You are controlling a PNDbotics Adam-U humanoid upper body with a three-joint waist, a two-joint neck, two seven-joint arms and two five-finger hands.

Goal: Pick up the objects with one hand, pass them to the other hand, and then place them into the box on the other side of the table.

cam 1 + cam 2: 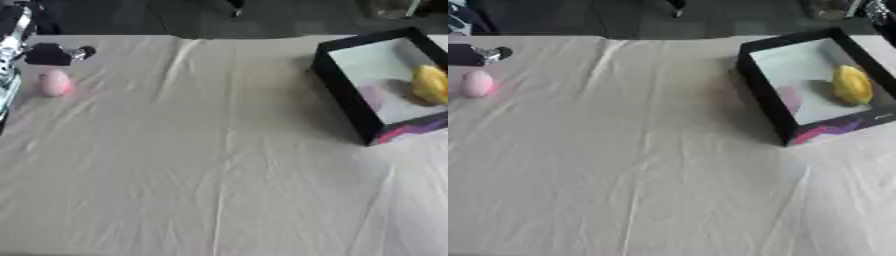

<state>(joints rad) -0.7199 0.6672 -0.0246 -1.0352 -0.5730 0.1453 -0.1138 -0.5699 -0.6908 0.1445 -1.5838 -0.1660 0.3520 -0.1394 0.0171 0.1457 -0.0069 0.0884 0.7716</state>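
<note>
Nearest me, left of the box [763, 100], bare wrinkled tablecloth [219, 175] fills the view. Inside the box, at my right, a yellow object [851, 85] already rests, one transfer judged done. Far left of the box, a pink object [54, 83] waits, untouched. My left hand shows near the pink object, its fingers open.
</note>
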